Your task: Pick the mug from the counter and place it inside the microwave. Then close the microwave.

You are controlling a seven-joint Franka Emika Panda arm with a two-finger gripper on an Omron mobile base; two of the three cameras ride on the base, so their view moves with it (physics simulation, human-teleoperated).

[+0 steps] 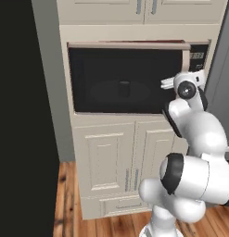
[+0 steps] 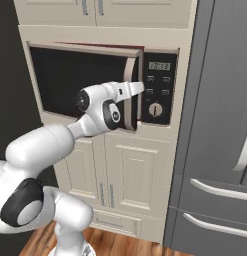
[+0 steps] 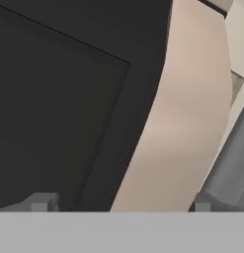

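The microwave (image 1: pixel 125 109) is built into a cream cabinet column, and its tan-framed dark-glass door (image 2: pixel 70 75) stands nearly flush with the front. Through the glass I dimly make out the mug (image 1: pixel 124 88), upright on the round turntable (image 1: pixel 102 92). My gripper (image 2: pixel 140 86) is up against the door's right edge, by the long tan handle (image 3: pixel 183 108). The hand view has its grey fingertips (image 3: pixel 42 201) far apart with the handle between them, so the gripper (image 3: pixel 122 203) is open and holds nothing. The counter is out of view.
The black control panel (image 2: pixel 159 87) with its dial (image 2: pixel 155 109) sits right of the door. A tall grey fridge (image 2: pixel 220 125) stands close on the right. Cream cabinet doors (image 1: pixel 111 157) lie below and a wooden floor (image 1: pixel 69 203) under them.
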